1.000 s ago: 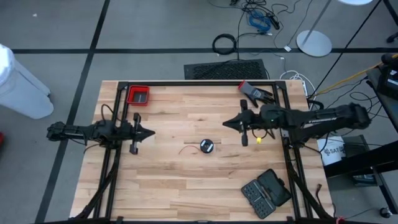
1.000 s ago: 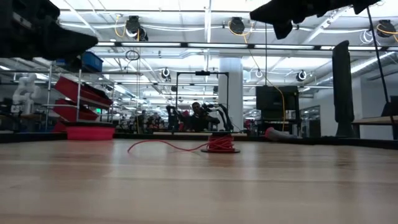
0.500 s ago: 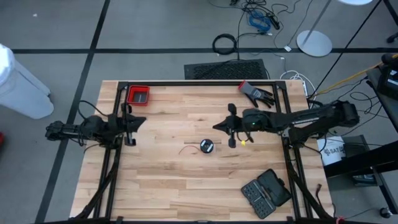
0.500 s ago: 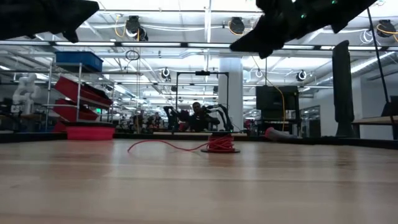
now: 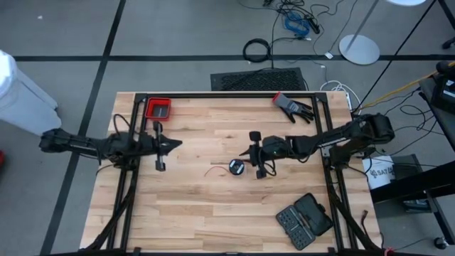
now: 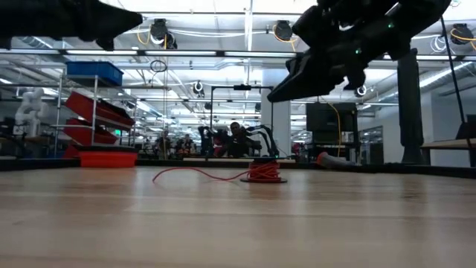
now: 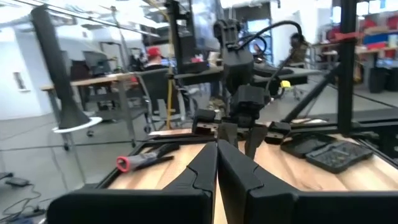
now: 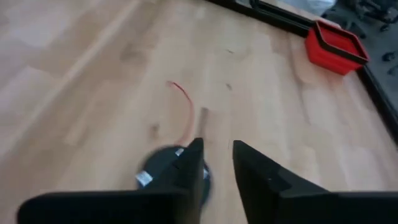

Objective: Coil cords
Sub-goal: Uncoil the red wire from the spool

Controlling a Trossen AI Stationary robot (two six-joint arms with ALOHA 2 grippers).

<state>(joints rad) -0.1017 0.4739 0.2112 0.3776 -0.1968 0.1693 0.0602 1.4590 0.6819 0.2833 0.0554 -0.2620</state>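
Cord status, high view: we see the thin red cord lying loose mid-worktop, joined to the small black disc. Right claw sits just beside the disc; left claw waits well apart, near the red tray. Risk: a descent centred on the disc leaves the loose tail trailing, nothing gets coiled.

Low view: we see red cord bunched on the disc, tail looping off across the wood. Right claw hangs above, not touching. Risk: a knock from the side would slide the light disc and probably spill the wound turns.

Left wrist view: left claw is clenched, holding nothing; the other arm shows farther off. Risk: if both close in on the centre, we'd expect a clash.

Right wrist view: right claw fingers parted, empty, disc partly hidden behind one finger, cord curving away beyond. Risk: cord is string-thin, so fingers could close over it without catching it, or pinch the disc edge and flip it.
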